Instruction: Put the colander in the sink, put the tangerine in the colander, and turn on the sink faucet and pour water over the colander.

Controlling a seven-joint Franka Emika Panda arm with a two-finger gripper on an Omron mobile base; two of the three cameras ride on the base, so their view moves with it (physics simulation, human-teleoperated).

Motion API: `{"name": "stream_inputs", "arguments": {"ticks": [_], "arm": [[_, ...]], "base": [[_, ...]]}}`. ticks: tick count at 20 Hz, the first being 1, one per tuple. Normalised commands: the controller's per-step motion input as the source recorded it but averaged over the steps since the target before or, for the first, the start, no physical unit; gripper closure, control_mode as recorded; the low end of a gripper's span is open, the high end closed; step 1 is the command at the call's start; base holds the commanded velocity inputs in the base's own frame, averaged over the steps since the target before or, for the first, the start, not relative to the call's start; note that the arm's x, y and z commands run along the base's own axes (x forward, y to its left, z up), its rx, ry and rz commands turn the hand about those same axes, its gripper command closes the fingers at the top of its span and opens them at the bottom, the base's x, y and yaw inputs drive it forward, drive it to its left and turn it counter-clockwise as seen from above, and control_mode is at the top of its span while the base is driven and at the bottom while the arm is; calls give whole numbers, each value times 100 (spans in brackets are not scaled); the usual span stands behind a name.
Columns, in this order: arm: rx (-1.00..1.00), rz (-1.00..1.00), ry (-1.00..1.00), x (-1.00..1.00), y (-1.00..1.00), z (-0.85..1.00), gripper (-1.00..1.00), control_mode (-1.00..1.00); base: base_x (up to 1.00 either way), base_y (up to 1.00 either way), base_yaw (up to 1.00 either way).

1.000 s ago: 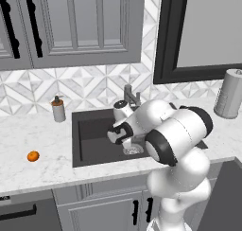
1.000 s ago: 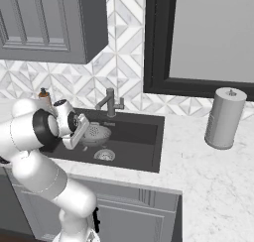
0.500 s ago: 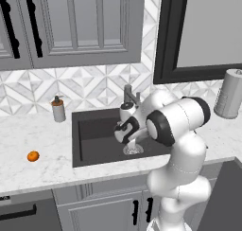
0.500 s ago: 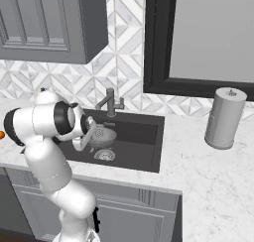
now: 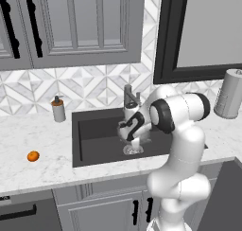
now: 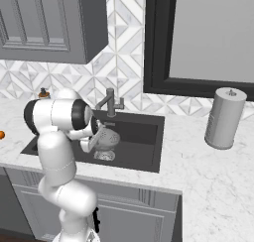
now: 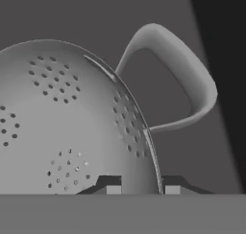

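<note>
Looking along the hand view, we see the gripper [image 7: 139, 189] with its two jaws narrowed onto the rim of the colander [image 7: 67, 127], one tip inside the bowl and one outside, beside a loop handle. We see the colander [image 6: 106, 138] held tilted above the drain in the sink [image 5: 92, 136]. We count one colander, one tangerine [image 5: 32, 156] on the counter left of the sink, one sink faucet [image 6: 110, 102].

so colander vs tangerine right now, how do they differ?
The colander is silver-grey, perforated metal, far wider than the small plain orange tangerine. The colander hangs tilted over the sink, its rim between the tool's fingertips; the tangerine rests untouched on the marble counter. Both are round.
</note>
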Motion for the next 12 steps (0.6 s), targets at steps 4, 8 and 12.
{"name": "stream_inputs", "arguments": {"ticks": [4, 8, 12], "arm": [[0, -26, 0, -15, 21, -46, 100, -100], [0, -25, 0, -35, 9, -49, 100, -100], [0, -27, 0, -50, 2, -49, 100, -100]], "base": [[0, 0, 0], [0, 0, 0], [0, 0, 0]]}}
